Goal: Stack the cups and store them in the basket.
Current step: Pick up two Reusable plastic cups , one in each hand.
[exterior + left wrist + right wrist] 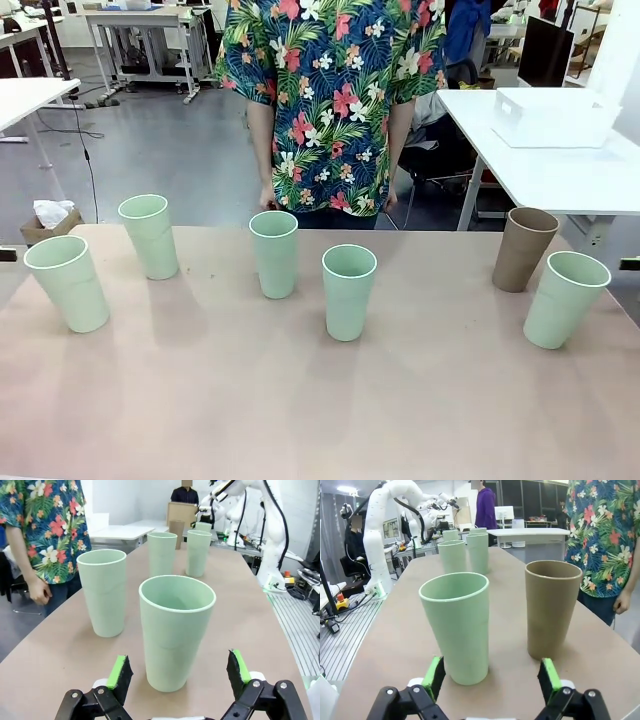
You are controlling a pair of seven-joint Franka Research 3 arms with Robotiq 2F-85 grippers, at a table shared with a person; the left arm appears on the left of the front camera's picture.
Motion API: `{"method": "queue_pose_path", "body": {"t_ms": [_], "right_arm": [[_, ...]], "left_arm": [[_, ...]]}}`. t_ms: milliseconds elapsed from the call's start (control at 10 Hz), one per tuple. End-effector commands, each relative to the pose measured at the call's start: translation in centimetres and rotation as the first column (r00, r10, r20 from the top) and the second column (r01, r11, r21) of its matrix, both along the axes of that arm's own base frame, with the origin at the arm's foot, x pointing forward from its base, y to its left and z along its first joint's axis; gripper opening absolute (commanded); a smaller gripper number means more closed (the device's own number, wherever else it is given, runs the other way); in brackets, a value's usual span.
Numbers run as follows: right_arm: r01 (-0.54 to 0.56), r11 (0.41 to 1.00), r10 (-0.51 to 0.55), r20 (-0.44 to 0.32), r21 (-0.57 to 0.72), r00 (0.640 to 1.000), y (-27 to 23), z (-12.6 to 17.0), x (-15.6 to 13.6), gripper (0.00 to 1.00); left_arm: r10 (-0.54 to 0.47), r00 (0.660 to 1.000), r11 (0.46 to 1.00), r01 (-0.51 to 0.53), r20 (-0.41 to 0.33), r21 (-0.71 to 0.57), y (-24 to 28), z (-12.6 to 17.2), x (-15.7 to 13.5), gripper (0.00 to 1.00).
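Observation:
Several pale green cups stand upright in a loose row across the pinkish table [300,410], the cup just right of centre and the rightmost green cup [565,298] nearest me. A brown cup [524,248] stands just behind the rightmost one. In the left wrist view my left gripper [178,665] is open, and a green cup [176,630] stands close ahead between its fingers, untouched. My right gripper [491,674] is open too, low over the table, with a green cup [457,625] ahead on its left and the brown cup [552,607] ahead on its right. The white basket [555,118] sits on a separate table.
A person in a flowered shirt [335,100] stands at the far edge, hands hanging down. The white table [560,175] carrying the basket is at the back right. A cardboard box [48,222] sits on the floor at the far left.

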State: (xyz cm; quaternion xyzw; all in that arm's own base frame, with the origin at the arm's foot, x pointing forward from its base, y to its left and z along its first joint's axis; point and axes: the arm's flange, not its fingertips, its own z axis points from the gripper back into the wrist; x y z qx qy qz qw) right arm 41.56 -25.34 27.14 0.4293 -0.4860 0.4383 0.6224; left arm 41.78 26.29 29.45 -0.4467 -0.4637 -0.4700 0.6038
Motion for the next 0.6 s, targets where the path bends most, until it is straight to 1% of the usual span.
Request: {"method": "queue_pose_path", "body": {"t_ms": [0, 100, 300, 500], "right_arm": [[-0.017, 1.0, 0.016, 0.051, 0.012, 0.999, 0.4, -0.7, 1.2, 1.0], [-0.029, 0.999, 0.028, 0.057, 0.024, 0.998, 0.8, -1.0, 1.4, 1.0], [-0.075, 0.997, 0.074, 0.031, 0.029, 0.997, 1.3, -1.8, 1.6, 1.0], [-0.091, 0.995, 0.089, 0.052, 0.045, 0.995, 2.2, -2.5, 1.1, 1.0]], "left_arm": [[-0.003, 0.998, 0.998, 0.008, 0.066, -0.065, 0.3, -0.4, 0.9, 1.0], [0.01, 0.996, 0.996, -0.002, 0.085, -0.086, 0.2, -0.7, 1.0, 1.0], [0.024, 0.996, 0.995, -0.015, 0.088, -0.098, 0.2, -1.7, 1.2, 1.0], [0.035, 0.996, 0.991, -0.023, 0.087, -0.13, -0.1, -2.4, 1.3, 1.0]]}}
